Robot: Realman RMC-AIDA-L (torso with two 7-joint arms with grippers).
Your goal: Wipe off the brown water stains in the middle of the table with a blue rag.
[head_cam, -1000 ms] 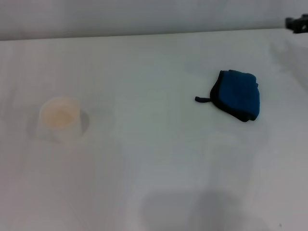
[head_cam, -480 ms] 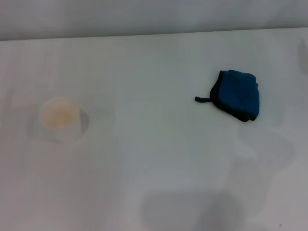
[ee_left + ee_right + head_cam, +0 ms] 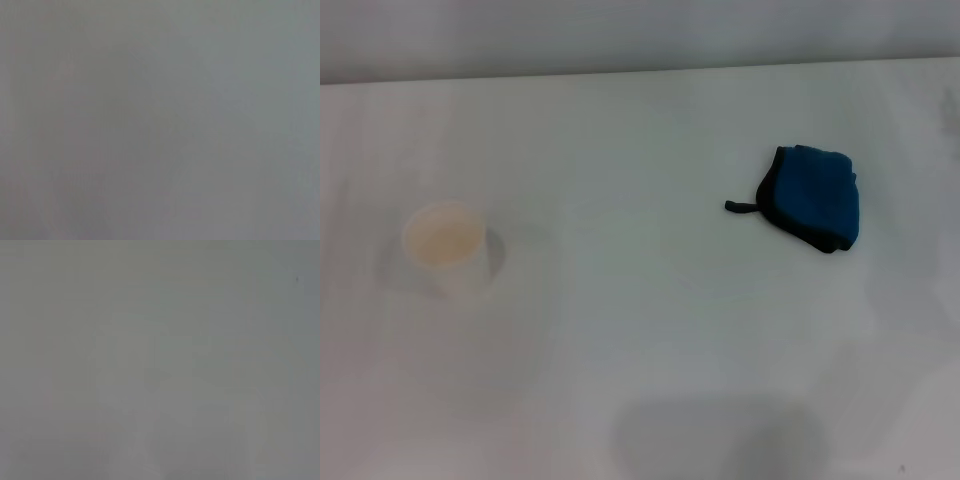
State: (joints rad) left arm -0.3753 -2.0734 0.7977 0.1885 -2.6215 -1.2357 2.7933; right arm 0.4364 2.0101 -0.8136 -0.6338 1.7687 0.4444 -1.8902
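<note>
The blue rag (image 3: 813,195) lies folded on the white table (image 3: 640,380) at the right, its short black loop tab pointing left. No brown water stains show on the table; its middle looks plain white. Neither gripper is in the head view. Both wrist views show only a featureless grey surface, with no fingers and no object.
A white paper cup (image 3: 445,247) with a tan inside stands upright at the left of the table. The table's far edge runs along the top of the head view. A soft shadow lies on the table near the front edge.
A dark part of an arm at the top right corner one second ago has left the view. The rag and the cup have not moved.
</note>
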